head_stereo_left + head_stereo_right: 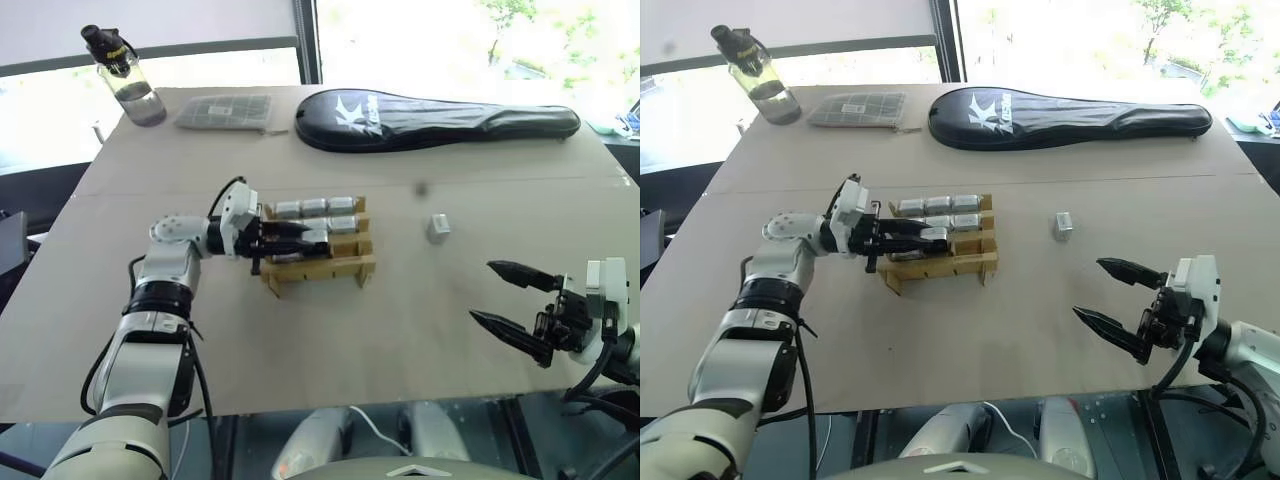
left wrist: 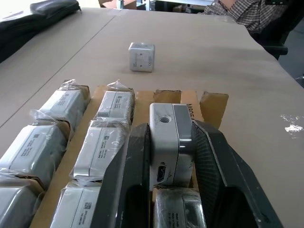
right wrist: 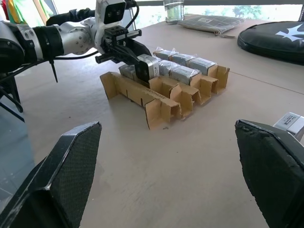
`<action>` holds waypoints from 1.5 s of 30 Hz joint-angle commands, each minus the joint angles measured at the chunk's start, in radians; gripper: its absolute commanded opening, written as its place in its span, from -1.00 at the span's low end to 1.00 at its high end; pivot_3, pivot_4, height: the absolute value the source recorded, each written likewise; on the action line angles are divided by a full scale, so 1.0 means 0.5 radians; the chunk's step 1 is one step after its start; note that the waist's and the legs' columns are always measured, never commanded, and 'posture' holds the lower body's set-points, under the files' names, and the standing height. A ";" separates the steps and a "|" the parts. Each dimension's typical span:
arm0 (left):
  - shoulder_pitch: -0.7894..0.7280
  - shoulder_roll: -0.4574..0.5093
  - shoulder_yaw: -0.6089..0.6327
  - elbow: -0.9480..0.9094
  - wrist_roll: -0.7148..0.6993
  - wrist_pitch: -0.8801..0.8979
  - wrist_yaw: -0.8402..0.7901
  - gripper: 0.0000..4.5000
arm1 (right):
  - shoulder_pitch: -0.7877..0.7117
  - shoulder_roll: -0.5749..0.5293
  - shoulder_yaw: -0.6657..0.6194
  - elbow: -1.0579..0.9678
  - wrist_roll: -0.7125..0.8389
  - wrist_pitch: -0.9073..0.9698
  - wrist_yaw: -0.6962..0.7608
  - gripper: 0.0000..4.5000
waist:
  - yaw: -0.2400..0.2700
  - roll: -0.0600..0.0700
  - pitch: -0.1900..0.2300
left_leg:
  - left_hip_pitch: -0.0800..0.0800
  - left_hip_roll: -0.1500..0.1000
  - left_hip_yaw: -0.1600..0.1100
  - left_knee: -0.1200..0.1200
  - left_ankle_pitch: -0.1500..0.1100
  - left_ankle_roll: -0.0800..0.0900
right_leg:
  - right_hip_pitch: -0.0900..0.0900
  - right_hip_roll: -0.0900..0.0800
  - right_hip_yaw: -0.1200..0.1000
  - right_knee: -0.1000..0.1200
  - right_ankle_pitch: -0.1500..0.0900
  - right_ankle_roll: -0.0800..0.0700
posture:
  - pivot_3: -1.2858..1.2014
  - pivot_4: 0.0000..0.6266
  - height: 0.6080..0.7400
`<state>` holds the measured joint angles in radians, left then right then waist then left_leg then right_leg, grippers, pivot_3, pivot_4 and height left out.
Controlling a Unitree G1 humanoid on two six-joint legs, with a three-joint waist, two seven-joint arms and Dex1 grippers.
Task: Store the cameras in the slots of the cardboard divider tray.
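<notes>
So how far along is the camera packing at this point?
Mostly done: the tray already holds wrapped cameras in its back row and more in the middle row. In hand: the left gripper is shut on a camera, held over a slot. Left: one loose camera on the table to the right of the tray; the right gripper is open and empty. Front slots look partly filled.

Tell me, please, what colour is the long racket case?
Black, with white lettering; the racket case shows best in the right eye view.
</notes>
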<state>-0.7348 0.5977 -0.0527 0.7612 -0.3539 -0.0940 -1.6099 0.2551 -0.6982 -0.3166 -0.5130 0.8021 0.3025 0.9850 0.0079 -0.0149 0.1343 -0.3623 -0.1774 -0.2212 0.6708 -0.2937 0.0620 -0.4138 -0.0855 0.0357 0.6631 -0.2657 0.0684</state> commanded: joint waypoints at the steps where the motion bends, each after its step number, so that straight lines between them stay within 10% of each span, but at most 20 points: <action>1: 0.044 0.049 -0.033 -0.091 -0.027 0.044 -0.009 -0.07 | -0.013 0.001 -0.066 -0.033 0.022 -0.021 0.011 1.00 | -0.003 0.000 0.000 | 0.000 0.000 0.000 0.000 0.000 0.000 | 0.000 0.000 0.000 0.000 0.000 0.000 | 0.03 -0.52 1.00; 6: 0.054 0.054 -0.042 -0.114 -0.037 0.049 -0.009 0.98 | -0.016 0.005 -0.068 -0.031 0.022 -0.020 0.013 1.00 | 0.011 0.000 0.000 | 0.000 0.000 -0.001 0.000 0.000 0.000 | 0.000 0.000 -0.001 0.000 0.000 0.000 | 0.03 -0.52 1.00; 20: 0.134 0.108 0.254 -0.683 -0.276 0.285 0.084 0.98 | -0.231 0.036 0.201 0.102 -0.607 0.000 -0.454 1.00 | -0.004 -0.001 0.000 | -0.001 0.000 0.000 0.002 0.000 0.000 | 0.000 0.000 -0.001 0.000 0.000 0.000 | 0.03 -0.52 1.00; 32: 0.850 0.568 0.629 -1.648 -0.458 0.761 0.374 0.98 | -0.990 0.719 0.583 0.448 -1.026 0.507 -1.384 1.00 | -0.046 0.002 0.000 | 0.003 0.003 0.004 -0.004 0.000 0.000 | -0.004 0.006 0.004 0.000 0.001 -0.002 | 0.03 -0.52 1.00; 45: 1.440 0.662 1.098 -2.001 -0.576 0.928 0.602 0.99 | -1.225 0.852 0.641 0.727 -1.071 0.543 -1.381 0.88 | -0.050 0.009 0.004 | 0.004 0.004 0.007 -0.007 0.000 -0.001 | -0.005 0.007 0.000 -0.002 0.001 -0.003 | 0.03 -0.52 1.00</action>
<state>-0.0279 0.9176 0.4542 -0.2052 -0.6307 0.3685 -1.3209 -0.3379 -0.2737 -0.0013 -0.1365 0.2698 0.5996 0.2786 -0.0171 -0.0106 0.1363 -0.3602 -0.1753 -0.2168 0.6668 -0.2938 0.0616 -0.4165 -0.0820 0.0365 0.6622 -0.2650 0.0671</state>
